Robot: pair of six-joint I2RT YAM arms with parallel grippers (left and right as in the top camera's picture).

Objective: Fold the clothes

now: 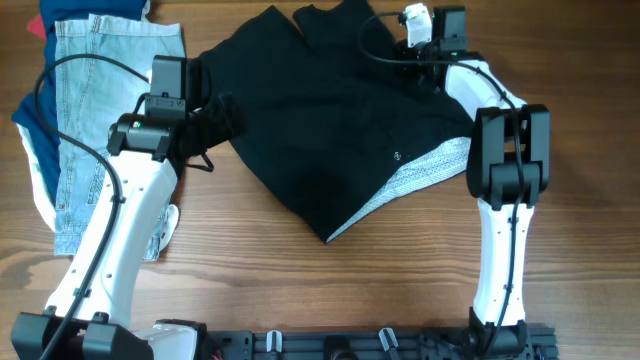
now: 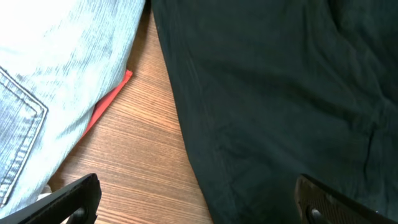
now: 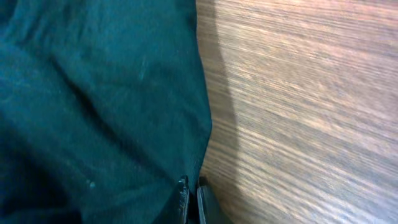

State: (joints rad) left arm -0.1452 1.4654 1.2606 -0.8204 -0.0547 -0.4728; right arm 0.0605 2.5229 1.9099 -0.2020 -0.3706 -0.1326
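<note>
The black shorts lie spread in the middle of the table, with white speckled lining showing at the lower right edge and a tiny white logo nearby. My left gripper is open at the shorts' left edge. In the left wrist view its fingers straddle the edge of the black fabric and bare wood. My right gripper is at the shorts' far right corner. In the right wrist view its fingers are shut on the edge of the black fabric.
Light-blue denim shorts lie at the left under my left arm and also show in the left wrist view. A red garment edge peeks from under them. Navy and red cloth lies at the far left corner.
</note>
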